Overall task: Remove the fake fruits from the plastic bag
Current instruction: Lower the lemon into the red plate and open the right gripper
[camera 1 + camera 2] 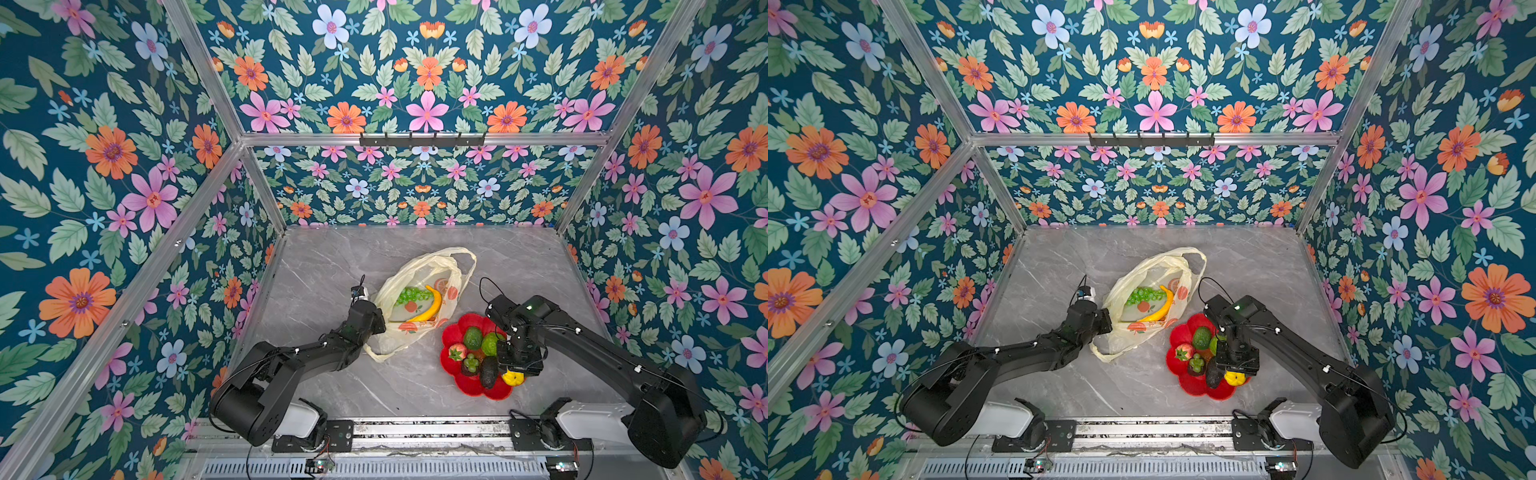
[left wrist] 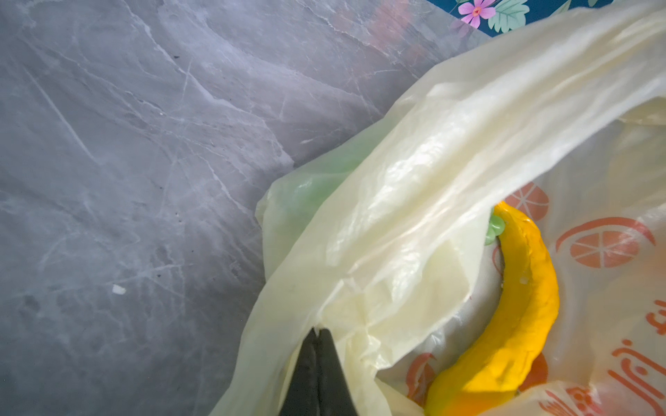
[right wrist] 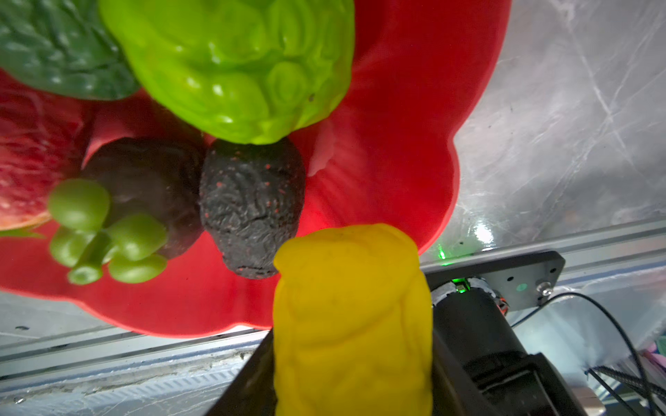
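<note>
The pale-yellow plastic bag (image 1: 390,345) (image 1: 1121,347) lies mid-table, its mouth facing the left arm. Inside it are a yellow banana (image 1: 433,305) (image 2: 522,309) and a green grape bunch (image 1: 412,296). My left gripper (image 1: 380,323) (image 2: 318,333) is shut on the bag's near edge, pinching the film. My right gripper (image 1: 515,371) (image 3: 351,345) is shut on a ridged yellow bell pepper over the near right rim of the red plate (image 1: 469,388). I cannot tell whether the pepper touches the plate.
On the flower-shaped plate (image 3: 396,144) lie a green avocado (image 1: 473,337), a bumpy green fruit (image 3: 238,65), a strawberry (image 1: 457,352), a dark avocado (image 3: 252,205) and a dark fruit with green top (image 1: 471,365). Floral walls enclose the marble table (image 1: 332,266); a metal rail (image 1: 415,430) runs along the front.
</note>
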